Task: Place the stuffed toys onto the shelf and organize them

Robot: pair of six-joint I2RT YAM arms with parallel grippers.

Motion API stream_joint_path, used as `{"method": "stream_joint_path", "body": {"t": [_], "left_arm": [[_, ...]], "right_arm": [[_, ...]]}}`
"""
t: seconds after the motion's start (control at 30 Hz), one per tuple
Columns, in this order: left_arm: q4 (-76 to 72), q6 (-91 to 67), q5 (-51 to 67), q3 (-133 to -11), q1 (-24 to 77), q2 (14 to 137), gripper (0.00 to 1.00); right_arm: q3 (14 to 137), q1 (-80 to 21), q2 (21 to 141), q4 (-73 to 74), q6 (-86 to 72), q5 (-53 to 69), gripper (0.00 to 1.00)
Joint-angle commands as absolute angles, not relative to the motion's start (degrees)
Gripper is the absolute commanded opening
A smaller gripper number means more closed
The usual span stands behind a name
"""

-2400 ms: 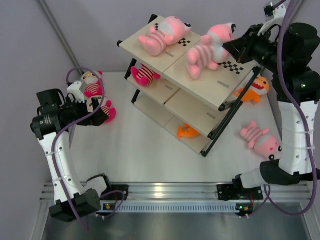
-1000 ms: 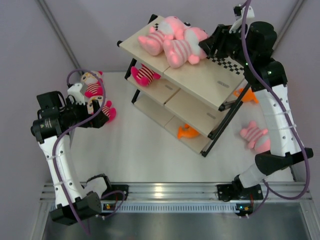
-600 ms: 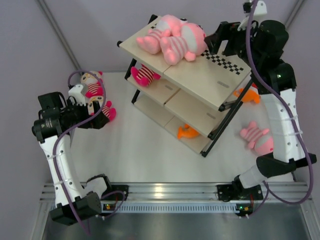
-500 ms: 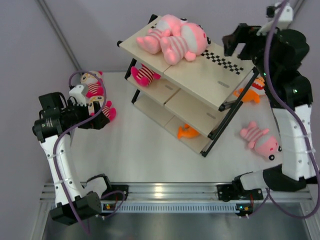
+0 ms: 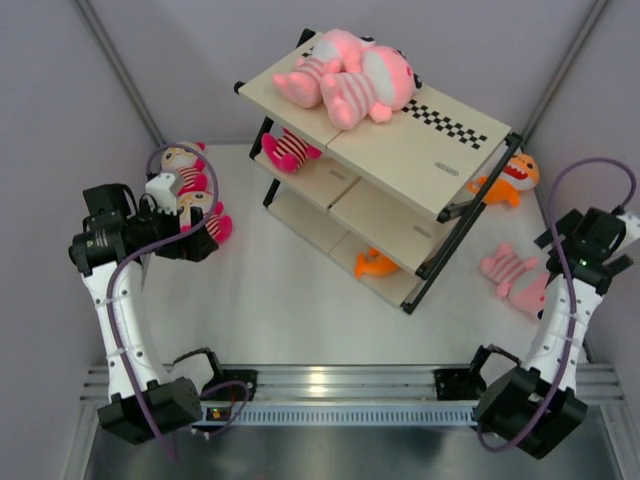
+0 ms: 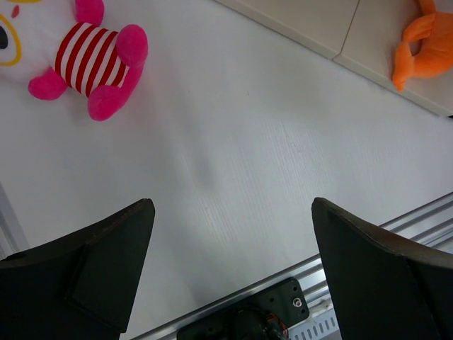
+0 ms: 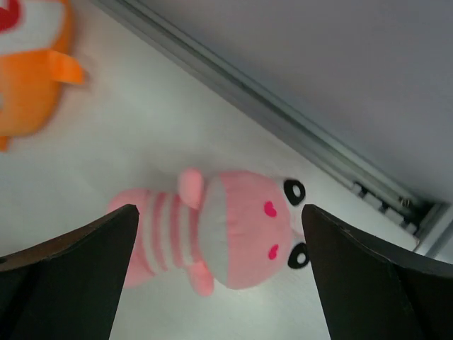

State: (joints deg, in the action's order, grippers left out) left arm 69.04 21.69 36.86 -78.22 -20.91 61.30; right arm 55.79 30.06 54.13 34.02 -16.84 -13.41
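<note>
Stuffed toys [image 5: 350,80] crowd the shelf [image 5: 420,150] top; left claw [image 6: 230,205], right claw [image 7: 218,209] gape wide, pale-pink toy [image 7: 241,227] seemingly beneath the latter.

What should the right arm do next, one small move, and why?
Probably lower the right arm onto the pale-pink toy: its jaws stand open and empty, and the wrist view shows that toy centred between them, untouched.

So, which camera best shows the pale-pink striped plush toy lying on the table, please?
Right wrist: the pale-pink striped plush toy sits centred, face visible. Top external: the right arm partly covers it; left wrist misses it.
</note>
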Motion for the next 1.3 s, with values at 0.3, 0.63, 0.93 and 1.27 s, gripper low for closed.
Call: {"method": "stream_joint_path", "body": {"t": [0.3, 0.63, 0.93, 1.27], "left_arm": [[67.2, 26.5, 36.9, -77.2, -20.7, 60.2, 0.99], [67.2, 27.2, 34.5, -77.5, -20.8, 60.4, 0.99], [67.3, 27.4, 31.4, -77.3, -20.7, 60.4, 0.99], [67.2, 26.7, 31.2, -75.2, -20.7, 60.1, 0.99]], "right_arm": [[42.4, 35.8, 59.6, 28.0, -29.5, -7.0, 0.99], [34.5, 35.7, 60.6, 21.5, -31.8, -4.1, 0.76], [39.4, 35.4, 55.8, 23.2, -29.9, -2.1, 0.00], [79.8, 33.8, 54.8, 34.3, -27.4, -2.4, 0.00]]}}
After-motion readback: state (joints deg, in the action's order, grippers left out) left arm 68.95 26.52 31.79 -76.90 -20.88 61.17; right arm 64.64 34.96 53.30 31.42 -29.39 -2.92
